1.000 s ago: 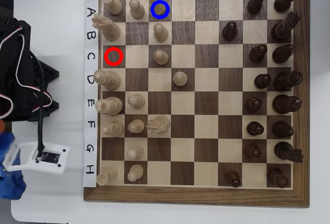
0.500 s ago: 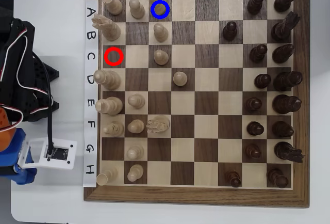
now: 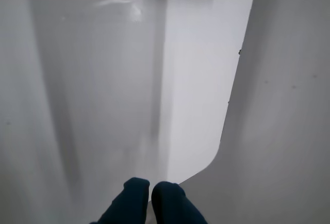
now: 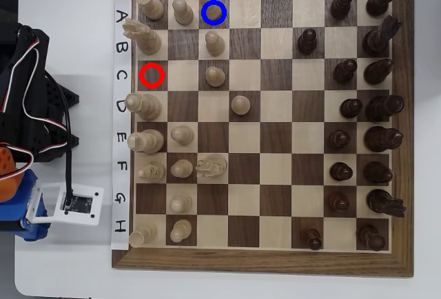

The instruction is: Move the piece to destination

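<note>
A white table (image 4: 76,30) shows around a chessboard with pieces in the overhead view, its surface smooth and evenly lit, with soft grey shadows lying along its left side. Its lower left corner is rounded, and beyond that edge a strip of darker grey floor (image 4: 7,271) shows. A dark area sits at the upper left corner of that view, past the table's edge; what it is cannot be told. In the wrist view the same white table (image 3: 196,79) ends in a curved, rounded corner, with grey floor (image 3: 283,131) to its right. Broad, blurred shadow bands run down the tabletop, and a faint glare streak lies near its far edge.
</note>
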### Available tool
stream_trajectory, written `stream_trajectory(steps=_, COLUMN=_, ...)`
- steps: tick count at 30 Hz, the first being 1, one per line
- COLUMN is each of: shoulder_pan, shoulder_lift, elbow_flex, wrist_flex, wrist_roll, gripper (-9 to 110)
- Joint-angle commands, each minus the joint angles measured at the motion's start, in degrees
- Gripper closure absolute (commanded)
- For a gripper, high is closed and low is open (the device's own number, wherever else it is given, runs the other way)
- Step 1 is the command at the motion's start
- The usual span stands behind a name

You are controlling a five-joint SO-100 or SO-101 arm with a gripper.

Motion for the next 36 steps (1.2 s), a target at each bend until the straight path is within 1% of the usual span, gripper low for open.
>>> stream_trajectory(steps=1, shoulder_pan=1.41, shoulder_lift=3.43, elbow_flex=-0.18, wrist_flex=-2.99, wrist_roll=-0.18, gripper=101)
stream_trajectory(steps=36, shoulder_pan=2.64, shoulder_lift=3.52, elbow_flex=0.00, wrist_flex=-3.25, wrist_roll=-0.09, gripper=101)
